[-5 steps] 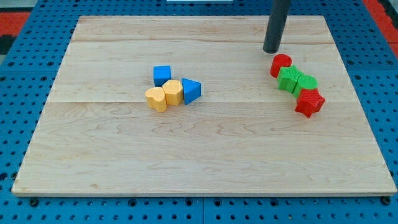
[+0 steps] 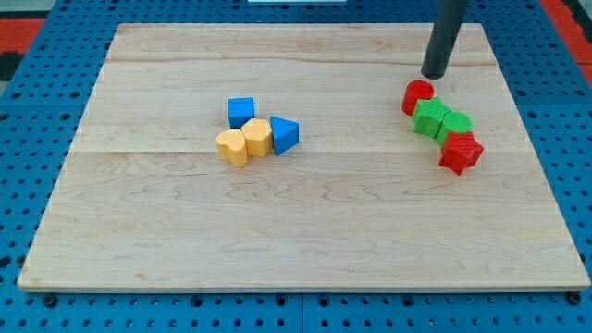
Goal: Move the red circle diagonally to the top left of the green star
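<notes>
The red circle (image 2: 417, 96) sits at the board's right, touching the upper-left side of a green block (image 2: 430, 118). A second green block (image 2: 456, 122) lies right beside it; the one touching the red circle is the star. A second red block (image 2: 461, 153) touches the green pair at lower right. The four form a diagonal row. My tip (image 2: 434, 75) is a little above and to the right of the red circle, not touching it.
Near the board's middle is a cluster: a blue cube (image 2: 241, 112), a blue triangular block (image 2: 285, 135), and two yellow blocks (image 2: 257, 136) (image 2: 232, 146). The wooden board (image 2: 277, 231) lies on a blue pegboard.
My tip has moved to the right, from above-left of the red circle to above-right of it. No block has moved.
</notes>
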Action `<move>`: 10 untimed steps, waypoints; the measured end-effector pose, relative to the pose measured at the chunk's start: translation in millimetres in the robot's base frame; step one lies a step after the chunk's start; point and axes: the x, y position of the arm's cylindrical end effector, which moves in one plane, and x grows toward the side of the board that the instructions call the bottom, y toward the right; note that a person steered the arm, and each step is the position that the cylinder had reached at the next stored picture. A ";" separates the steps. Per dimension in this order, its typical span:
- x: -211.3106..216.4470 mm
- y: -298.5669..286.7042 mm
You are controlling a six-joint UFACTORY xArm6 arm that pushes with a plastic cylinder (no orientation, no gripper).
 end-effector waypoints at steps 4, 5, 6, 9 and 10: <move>-8.9 17.6; -8.8 29.6; -8.8 29.6; -40.8 -31.5; -40.6 -61.2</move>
